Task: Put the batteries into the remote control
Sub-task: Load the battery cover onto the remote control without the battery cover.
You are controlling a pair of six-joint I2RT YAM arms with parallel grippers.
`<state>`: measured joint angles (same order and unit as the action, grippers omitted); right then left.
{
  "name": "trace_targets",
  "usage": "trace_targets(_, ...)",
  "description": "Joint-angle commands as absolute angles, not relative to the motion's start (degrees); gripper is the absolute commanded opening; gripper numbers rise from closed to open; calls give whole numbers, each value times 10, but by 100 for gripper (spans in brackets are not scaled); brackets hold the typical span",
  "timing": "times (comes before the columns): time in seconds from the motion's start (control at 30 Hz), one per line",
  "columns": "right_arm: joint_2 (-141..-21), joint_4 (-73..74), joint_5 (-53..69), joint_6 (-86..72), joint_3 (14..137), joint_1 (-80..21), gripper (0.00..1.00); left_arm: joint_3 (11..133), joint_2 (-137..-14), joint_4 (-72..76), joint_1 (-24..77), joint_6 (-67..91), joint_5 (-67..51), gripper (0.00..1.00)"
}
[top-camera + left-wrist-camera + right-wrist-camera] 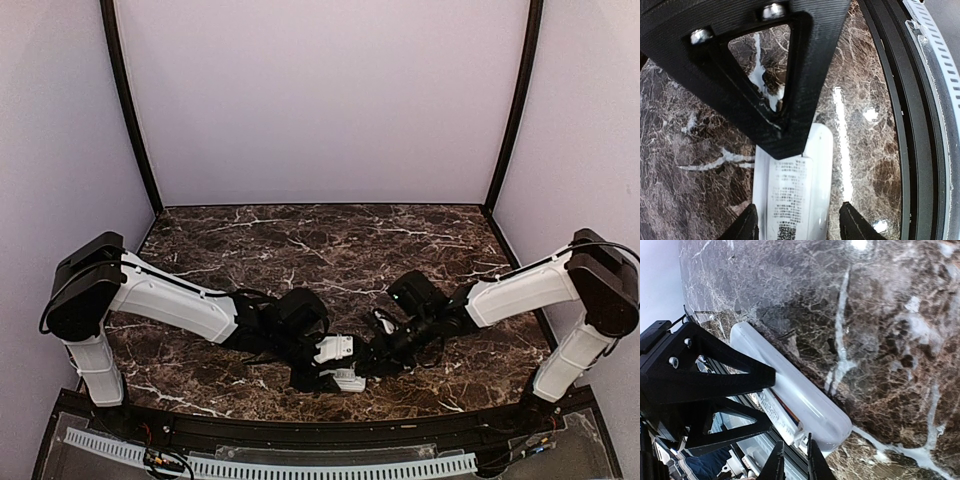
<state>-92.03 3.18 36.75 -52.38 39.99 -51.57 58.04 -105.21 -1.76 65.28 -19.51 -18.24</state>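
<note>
Left gripper (799, 222) clamps the remote (790, 195) by its long sides, labelled back up, over the table (865, 75) near its front edge, while the right gripper (796, 450), parted only a crack and empty, sits at the remote's end.

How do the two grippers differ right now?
The left gripper has its fingers wide apart, one on each long side of the remote control; the right gripper has its fingers almost together. The left gripper holds the remote control across its width; the right gripper sits at one end of it. Both are black, with triangular open-frame fingers.
</note>
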Motion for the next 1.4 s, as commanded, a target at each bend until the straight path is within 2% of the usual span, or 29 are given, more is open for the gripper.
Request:
trace_targets(0.0,-901,69,348,-508,418,-521,16,570,-1055,-67,659,-203,-179,54)
trace_targets(0.53,-881,100,339,-483,444,-519,11,561,-1009,-49,659,-199,-172,64)
trace_targets(0.73,-882,95,345,-468,460,-521,0,542,-964,-54,659,-197,-148,64)
trace_targets(0.97,-914,91,351,-456,495,-535,0,496,-892,-122,659,-188,-81,67)
trace_targets(1.2,-928,93,345,-455,512,-552,0,487,-885,-136,659,-186,-37,66)
trace_targets(1.37,-962,45,352,-472,472,-555,0,493,-900,-142,659,-186,-35,66)
